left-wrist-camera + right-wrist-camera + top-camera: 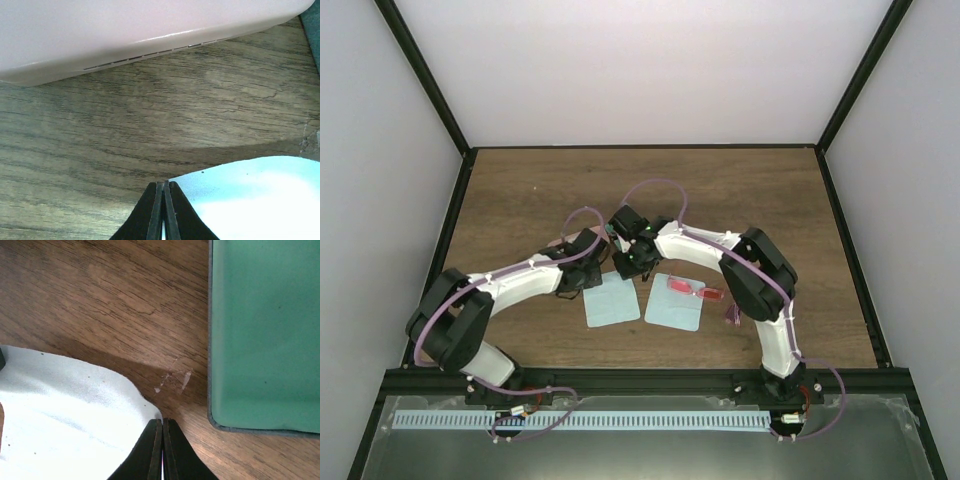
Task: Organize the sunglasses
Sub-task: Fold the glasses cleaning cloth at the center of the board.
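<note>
Left fingers [152, 207] together, at the left cloth's [610, 305] edge, pink case [125, 35] just beyond. Right fingers [150, 447] together too. Red sunglasses [686, 288] lie on the right cloth [668, 314]; purple pair [732, 315] on the counter [520, 200] beside the right arm.

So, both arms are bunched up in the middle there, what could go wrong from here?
1. The left gripper and right gripper sit close together in the top view, both shut, so either arm's next move might knock the other.
2. The red sunglasses lie on the right cloth; if that cloth gets tugged, they may slide off.
3. The pink case lies just beyond the left gripper, easy to nudge.
</note>
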`<state>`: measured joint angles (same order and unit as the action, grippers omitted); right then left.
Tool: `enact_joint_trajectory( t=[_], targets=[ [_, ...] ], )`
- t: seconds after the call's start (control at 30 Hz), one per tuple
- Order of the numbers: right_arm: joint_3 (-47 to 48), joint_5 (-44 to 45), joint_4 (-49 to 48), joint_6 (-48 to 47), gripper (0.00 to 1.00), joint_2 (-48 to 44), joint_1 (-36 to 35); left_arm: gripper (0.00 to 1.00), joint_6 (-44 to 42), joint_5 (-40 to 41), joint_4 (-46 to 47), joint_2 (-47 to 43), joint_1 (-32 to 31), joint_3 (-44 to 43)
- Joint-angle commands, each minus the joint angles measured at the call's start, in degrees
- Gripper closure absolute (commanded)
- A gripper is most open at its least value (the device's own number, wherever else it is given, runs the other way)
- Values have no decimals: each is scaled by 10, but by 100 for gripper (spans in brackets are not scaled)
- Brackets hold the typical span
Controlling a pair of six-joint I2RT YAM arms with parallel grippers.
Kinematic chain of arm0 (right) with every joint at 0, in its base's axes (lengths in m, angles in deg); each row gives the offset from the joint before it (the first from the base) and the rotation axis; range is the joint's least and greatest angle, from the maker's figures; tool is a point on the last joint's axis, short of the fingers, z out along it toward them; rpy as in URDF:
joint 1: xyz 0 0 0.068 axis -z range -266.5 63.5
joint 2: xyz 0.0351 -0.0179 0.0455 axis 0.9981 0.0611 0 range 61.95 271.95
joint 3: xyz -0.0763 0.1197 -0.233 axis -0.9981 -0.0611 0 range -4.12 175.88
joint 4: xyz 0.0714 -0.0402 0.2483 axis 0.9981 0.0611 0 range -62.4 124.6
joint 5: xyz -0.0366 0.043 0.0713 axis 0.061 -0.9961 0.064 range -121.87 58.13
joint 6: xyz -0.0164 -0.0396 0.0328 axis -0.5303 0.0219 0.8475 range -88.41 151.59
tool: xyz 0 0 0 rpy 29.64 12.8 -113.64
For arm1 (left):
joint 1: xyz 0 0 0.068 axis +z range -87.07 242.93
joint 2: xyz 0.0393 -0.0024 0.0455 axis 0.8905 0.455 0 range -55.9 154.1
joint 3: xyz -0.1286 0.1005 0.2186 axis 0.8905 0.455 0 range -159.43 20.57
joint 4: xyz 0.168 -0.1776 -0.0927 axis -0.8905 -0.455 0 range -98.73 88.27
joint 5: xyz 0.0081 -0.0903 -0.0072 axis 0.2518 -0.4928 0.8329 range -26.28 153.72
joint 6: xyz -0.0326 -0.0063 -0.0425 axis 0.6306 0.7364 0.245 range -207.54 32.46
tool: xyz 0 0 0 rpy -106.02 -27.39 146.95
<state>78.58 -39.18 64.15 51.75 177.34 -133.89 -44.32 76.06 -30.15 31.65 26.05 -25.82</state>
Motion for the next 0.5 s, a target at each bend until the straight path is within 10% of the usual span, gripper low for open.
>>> enact_joint_trajectory(
  t=[0.0, 0.47],
  targets=[
    [-6, -1, -3, -5, 99, -31, -2, 96, -1, -3, -4, -22, 1, 9],
    [-45, -3, -7, -1, 99, -60, -11, 96, 0, -21, -4, -39, -3, 29]
  ],
)
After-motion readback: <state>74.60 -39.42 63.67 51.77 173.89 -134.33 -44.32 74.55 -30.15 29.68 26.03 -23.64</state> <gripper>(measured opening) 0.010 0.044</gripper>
